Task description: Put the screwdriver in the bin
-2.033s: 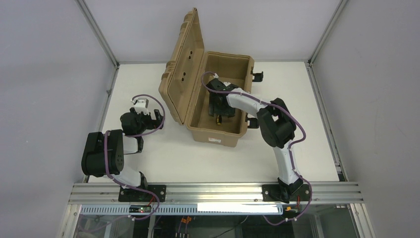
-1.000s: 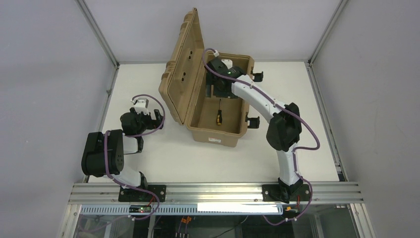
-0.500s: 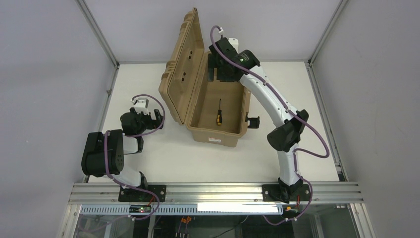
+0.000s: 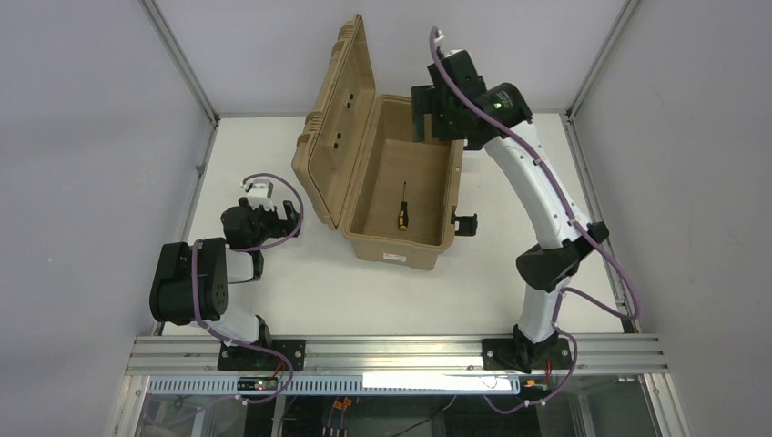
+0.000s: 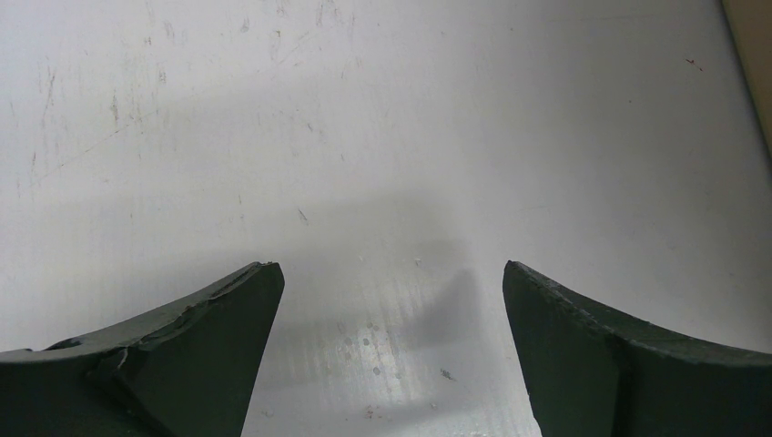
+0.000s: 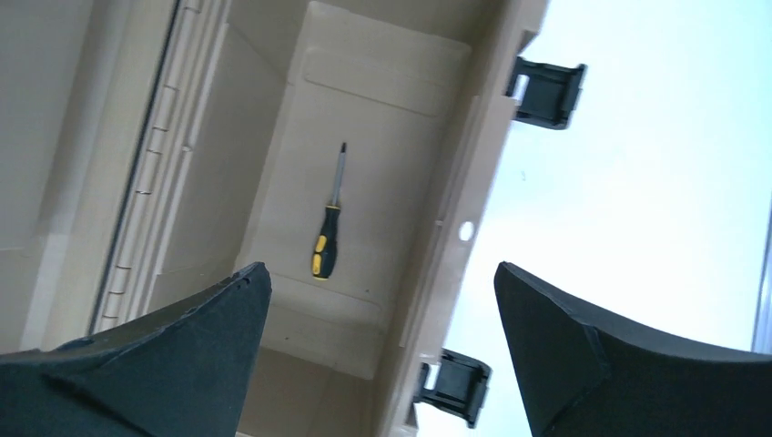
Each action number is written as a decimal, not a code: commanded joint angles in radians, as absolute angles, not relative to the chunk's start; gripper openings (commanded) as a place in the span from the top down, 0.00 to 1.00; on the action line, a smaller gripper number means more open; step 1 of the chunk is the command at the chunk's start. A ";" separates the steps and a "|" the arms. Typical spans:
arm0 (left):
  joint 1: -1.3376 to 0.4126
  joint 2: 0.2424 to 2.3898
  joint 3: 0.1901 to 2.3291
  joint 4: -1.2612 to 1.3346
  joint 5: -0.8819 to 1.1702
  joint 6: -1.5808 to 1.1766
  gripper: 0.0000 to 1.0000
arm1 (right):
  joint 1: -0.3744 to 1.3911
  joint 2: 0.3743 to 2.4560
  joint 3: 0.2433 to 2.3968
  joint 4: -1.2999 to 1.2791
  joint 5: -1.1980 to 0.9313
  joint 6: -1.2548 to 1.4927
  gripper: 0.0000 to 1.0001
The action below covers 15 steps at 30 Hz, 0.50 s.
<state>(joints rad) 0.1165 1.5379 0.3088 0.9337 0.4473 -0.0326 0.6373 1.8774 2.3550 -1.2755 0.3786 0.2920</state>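
Top external, one screwdriver (image 4: 401, 210) in one bin (image 4: 397, 251), left and right jaws spread, empty

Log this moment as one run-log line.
small black-and-yellow screwdriver: lying inside open tan plastic case | right gripper: open, empty, above case | left gripper: open, over white table

Bin (image 4: 414, 248) matt tan plastic, screwdriver (image 4: 401, 211) dark metal shaft w/ plastic handle, table (image 4: 364, 300) scuffed matt white

A scuffed white table (image 4: 300, 291) sits between grey walls (image 4: 82, 137), behind an aluminium rail (image 4: 391, 350).
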 commanded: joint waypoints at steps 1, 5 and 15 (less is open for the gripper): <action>0.108 1.523 0.322 0.957 0.449 -0.014 0.01 | 0.547 1.767 2.310 -1.260 0.296 0.194 0.04; 0.107 1.523 0.322 0.957 0.449 -0.014 0.01 | 0.443 1.720 2.250 -1.253 0.231 0.150 0.05; 0.107 1.523 0.322 0.959 0.448 -0.014 0.01 | 0.185 1.681 2.174 -1.246 0.064 0.083 0.04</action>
